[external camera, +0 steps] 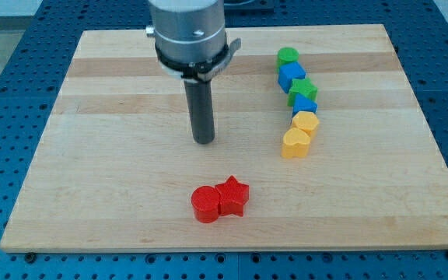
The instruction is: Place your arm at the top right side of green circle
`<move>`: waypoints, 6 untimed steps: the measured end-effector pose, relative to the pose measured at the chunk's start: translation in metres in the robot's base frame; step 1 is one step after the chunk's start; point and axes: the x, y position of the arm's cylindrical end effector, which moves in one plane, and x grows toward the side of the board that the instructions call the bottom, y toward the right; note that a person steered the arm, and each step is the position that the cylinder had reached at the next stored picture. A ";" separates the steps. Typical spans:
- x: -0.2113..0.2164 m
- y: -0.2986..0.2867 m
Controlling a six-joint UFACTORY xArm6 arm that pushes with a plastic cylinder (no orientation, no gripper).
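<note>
Your tip rests bare, pushing nothing; the green circle lies well toward the view's upper right.

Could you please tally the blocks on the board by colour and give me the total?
Green: 2, the green circle and green star.
Blue: 2, the blue cube and blue triangle.
Yellow: 2, the yellow hexagon and yellow heart.
Red: 2, the red circle and red star.
Total: 8.

Silver-grey cylindrical arm housing, black clamp ring, straight dark rod.
</note>
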 end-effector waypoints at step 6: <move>-0.204 0.160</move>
